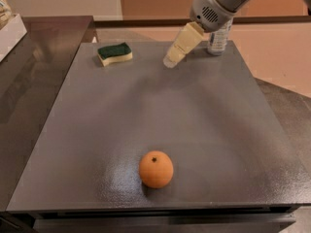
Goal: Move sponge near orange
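Observation:
The sponge (114, 53), dark green on top over pale yellow foam, lies flat at the far left of the grey table top (155, 120). The orange (156, 169) sits near the front edge, at about the middle, with its dark stem mark up. My gripper (171, 60) comes in from the upper right and hangs above the far part of the table, to the right of the sponge and apart from it. It holds nothing that I can see.
A clear plastic bottle (218, 39) stands at the far right of the table, partly hidden behind my arm. A dark counter (34, 76) adjoins the table on the left, with a white object (9, 28) at its far left edge.

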`<state>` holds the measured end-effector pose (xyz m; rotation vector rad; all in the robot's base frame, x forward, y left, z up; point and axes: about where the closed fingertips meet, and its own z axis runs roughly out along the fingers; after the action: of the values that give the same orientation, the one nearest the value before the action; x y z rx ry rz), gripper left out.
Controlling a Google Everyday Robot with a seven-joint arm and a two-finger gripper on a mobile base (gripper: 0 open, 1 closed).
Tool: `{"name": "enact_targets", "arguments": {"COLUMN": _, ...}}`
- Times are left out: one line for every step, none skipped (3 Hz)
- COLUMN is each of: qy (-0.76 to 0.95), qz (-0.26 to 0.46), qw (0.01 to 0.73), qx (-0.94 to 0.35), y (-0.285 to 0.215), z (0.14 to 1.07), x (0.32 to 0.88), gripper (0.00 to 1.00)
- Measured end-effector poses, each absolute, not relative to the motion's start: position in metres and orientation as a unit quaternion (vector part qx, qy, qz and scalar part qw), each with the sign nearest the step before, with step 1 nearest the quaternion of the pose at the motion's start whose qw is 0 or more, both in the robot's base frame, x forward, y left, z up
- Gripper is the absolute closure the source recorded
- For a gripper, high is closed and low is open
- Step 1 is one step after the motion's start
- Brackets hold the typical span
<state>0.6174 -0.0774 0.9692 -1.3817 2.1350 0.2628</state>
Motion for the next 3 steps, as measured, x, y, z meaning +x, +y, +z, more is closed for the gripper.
{"name": "enact_targets", "arguments": {"qy": 0.805, "qz": 0.104, "qw": 0.299, "qx": -0.503, "y": -0.047, "z": 0.955, "x": 0.650, "gripper": 0.00}}
{"name": "enact_targets", "arguments": {"qy": 0.805, "qz": 0.101, "qw": 0.315, "qx": -0.492, "y": -0.029, "z": 0.946, "x": 0.676, "gripper": 0.00}}
{"name": "enact_targets", "arguments": {"qy": 0.806, "qz": 0.095, "qw": 0.343, "qx": -0.473, "y": -0.011, "z": 0.939, "x": 0.698, "gripper": 0.00}}
